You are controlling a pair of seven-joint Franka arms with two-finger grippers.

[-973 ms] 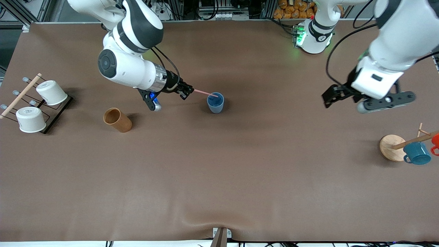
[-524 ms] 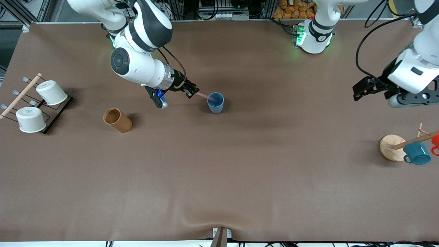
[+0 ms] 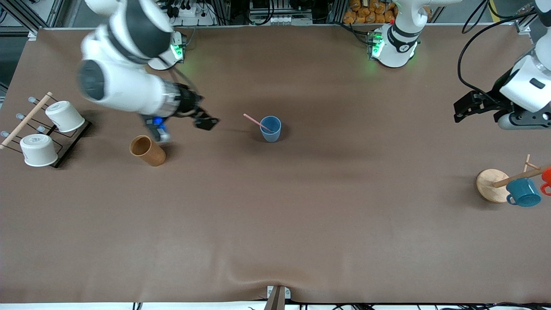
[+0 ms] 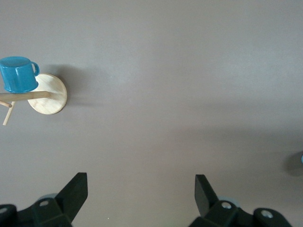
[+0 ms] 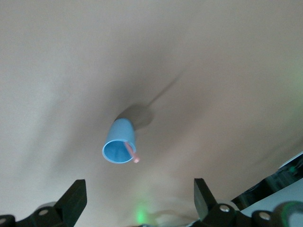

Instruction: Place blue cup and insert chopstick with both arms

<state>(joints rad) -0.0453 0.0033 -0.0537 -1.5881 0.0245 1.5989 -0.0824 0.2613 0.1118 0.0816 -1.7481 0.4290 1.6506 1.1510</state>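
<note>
The blue cup (image 3: 270, 128) stands upright mid-table with the chopstick (image 3: 257, 122) leaning in it, its inside showing in the front view and the right wrist view, while the right gripper (image 3: 205, 122) and the left gripper (image 3: 465, 107) both hover open, holding nothing.

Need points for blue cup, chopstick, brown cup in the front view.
blue cup (image 3: 270, 132): front view, on its outer side wall, below the rim.
chopstick (image 3: 253, 119): front view, on the shaft sticking out past the cup's rim.
brown cup (image 3: 151, 153): front view, on its outer side wall.
</note>
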